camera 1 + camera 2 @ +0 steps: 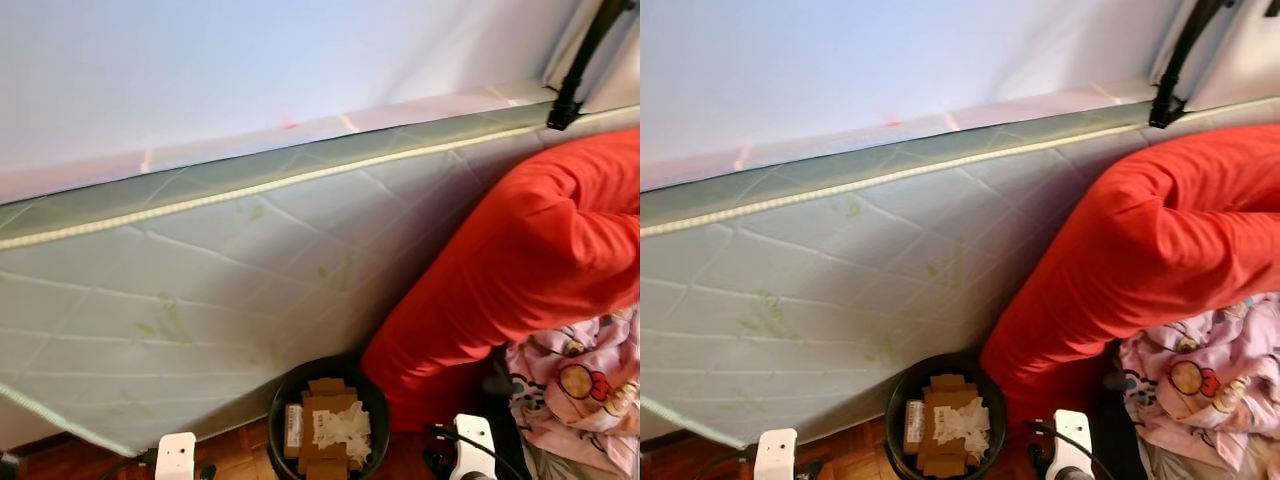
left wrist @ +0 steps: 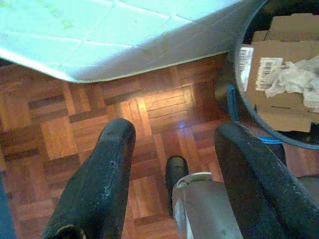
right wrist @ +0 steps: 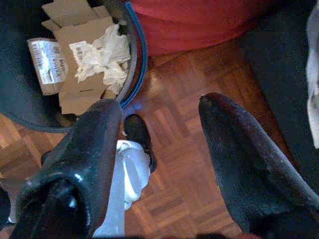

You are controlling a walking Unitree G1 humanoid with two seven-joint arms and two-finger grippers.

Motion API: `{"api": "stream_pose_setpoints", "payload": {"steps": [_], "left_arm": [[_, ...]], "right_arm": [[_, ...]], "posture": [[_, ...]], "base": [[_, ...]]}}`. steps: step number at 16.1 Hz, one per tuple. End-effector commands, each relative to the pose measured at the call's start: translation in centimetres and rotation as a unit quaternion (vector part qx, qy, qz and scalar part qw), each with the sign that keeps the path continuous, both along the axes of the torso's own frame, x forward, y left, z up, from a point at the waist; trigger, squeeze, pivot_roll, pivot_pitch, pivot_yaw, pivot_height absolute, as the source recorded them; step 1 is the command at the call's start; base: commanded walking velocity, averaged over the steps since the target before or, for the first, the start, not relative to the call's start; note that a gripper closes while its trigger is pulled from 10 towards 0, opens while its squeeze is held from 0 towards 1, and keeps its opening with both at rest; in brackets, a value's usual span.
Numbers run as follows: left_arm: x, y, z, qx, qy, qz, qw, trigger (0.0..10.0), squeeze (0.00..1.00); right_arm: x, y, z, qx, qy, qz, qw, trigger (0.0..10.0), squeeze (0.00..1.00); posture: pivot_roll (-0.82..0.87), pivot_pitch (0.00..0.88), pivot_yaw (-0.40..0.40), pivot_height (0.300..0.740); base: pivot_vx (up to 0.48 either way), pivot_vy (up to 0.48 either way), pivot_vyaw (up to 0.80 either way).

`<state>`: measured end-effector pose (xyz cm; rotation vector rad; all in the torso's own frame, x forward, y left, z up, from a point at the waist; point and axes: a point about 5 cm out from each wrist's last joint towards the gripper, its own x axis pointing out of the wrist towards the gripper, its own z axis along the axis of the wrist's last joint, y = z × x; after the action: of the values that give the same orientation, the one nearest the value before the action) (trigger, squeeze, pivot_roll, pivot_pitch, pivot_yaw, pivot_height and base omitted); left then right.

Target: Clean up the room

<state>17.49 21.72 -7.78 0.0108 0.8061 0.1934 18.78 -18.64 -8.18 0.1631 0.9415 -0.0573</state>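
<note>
Bin (image 1: 327, 425) of cardboard scraps and crumpled paper stood on the parquet floor (image 2: 99, 114) between your two grippers, against the tilted mattress (image 1: 200, 290) and beside the red cushion (image 1: 520, 270). Your left gripper (image 2: 174, 184) and right gripper (image 3: 159, 149) both hung with fingers apart and empty, the bin just beyond the fingertips of each, the right one nearer.

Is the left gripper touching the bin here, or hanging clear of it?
Apart. In the left wrist view the left gripper hangs open over bare parquet floor, with the bin off to one side and floor visible between them.
</note>
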Motion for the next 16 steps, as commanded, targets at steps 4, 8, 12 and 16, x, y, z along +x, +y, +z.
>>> {"api": "stream_pose_setpoints", "payload": {"steps": [4, 8, 12, 16], "left_arm": [[-0.69, -0.19, -0.41, -0.008, 0.013, 0.003, 1.0, 10.0, 0.0], [-0.63, -0.25, -0.39, -0.01, 0.012, 0.003, 1.0, 10.0, 0.0], [-0.62, -0.31, -0.4, -0.012, 0.011, 0.006, 1.0, 10.0, 0.0], [-0.61, -0.27, -0.38, -0.015, 0.009, 0.011, 1.0, 10.0, 0.0]], "right_arm": [[-0.64, -0.29, -0.29, -0.003, 0.012, -0.001, 1.0, 10.0, 0.0], [-0.63, -0.34, -0.28, -0.004, 0.012, 0.002, 1.0, 10.0, 0.0], [-0.63, -0.42, -0.26, -0.004, 0.011, 0.003, 1.0, 10.0, 0.0], [-0.57, -0.5, -0.21, -0.004, 0.007, 0.002, 1.0, 10.0, 0.0]], "posture": [[0.11, 0.132, -0.047, 0.74], [0.12, 0.13, -0.049, 0.74], [0.11, 0.134, -0.051, 0.74], [0.12, 0.137, -0.052, 0.74]], "base": [[0.0, 0.0, -0.72], [0.0, 0.0, -0.72], [0.0, 0.0, -0.66], [0.0, 0.0, 0.0]]}}
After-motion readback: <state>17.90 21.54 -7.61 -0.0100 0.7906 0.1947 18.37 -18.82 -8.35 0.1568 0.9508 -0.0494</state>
